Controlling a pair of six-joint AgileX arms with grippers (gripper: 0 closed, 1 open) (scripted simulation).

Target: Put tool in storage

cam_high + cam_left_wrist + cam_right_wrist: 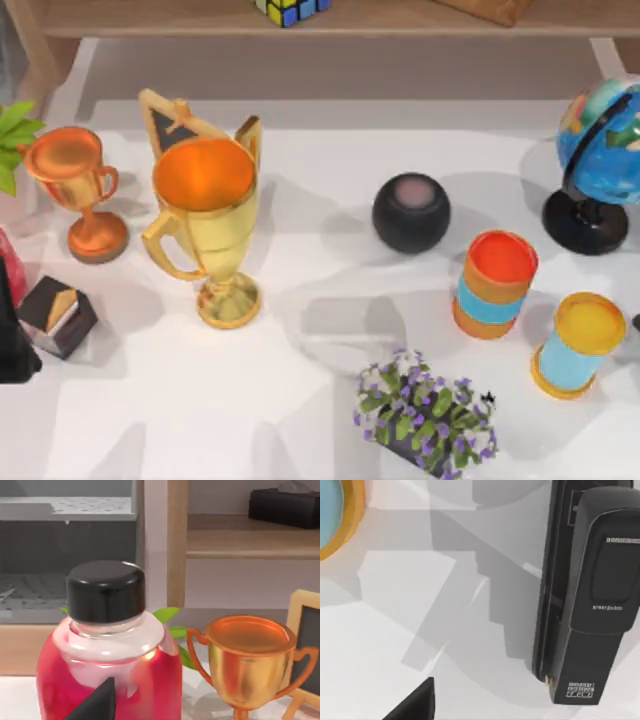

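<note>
- Stapler, black, lies flat on the white table, seen from my right wrist beside an orange-rimmed blue cup.
- Whether my jaws are open or closed, I cannot tell.
- Left wrist faces a red bottle.

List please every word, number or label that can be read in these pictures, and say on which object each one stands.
None can be read.
Black device, right wrist view: three small white print patches, all too blurred to read.
Red bottle, gold trophy, globe, two cans: no lettering seen.
</note>
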